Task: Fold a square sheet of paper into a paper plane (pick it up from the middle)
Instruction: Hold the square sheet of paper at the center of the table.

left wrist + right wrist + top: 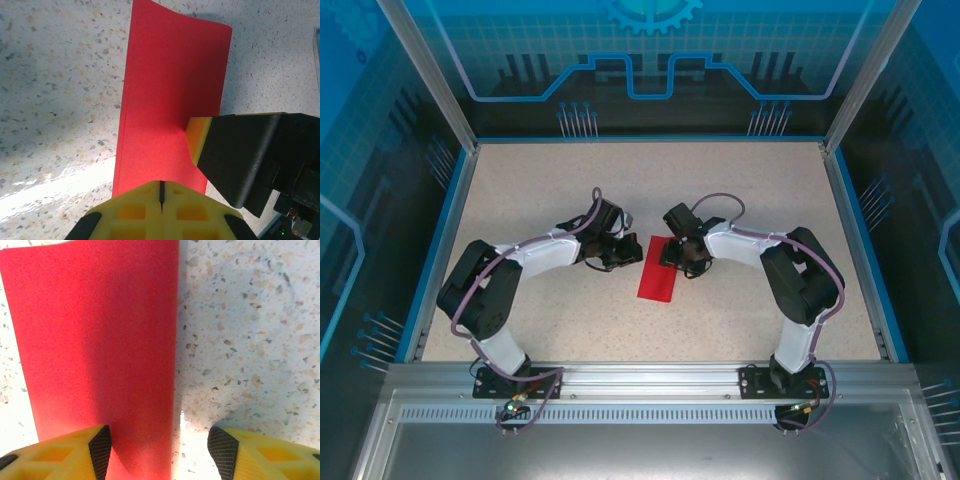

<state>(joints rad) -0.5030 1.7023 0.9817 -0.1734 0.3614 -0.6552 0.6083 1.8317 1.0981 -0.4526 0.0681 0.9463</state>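
Top external view: two grippers and one sheet of paper (657, 280) are seen on a speckled table (520, 200). At left, the left gripper (620, 252) (161, 186) is pinched fully closed, its tips over the sheet's edge. Between the grippers the sheet is laid flat, bright red, folded to a narrow rectangle, its long axis run far to near, slightly slanted. At right, the right gripper (677, 255) (160, 445) is held partly spread, one finger over paper, one over table.

Top camera looks down; both close wrist cameras share the sheet (170, 100).
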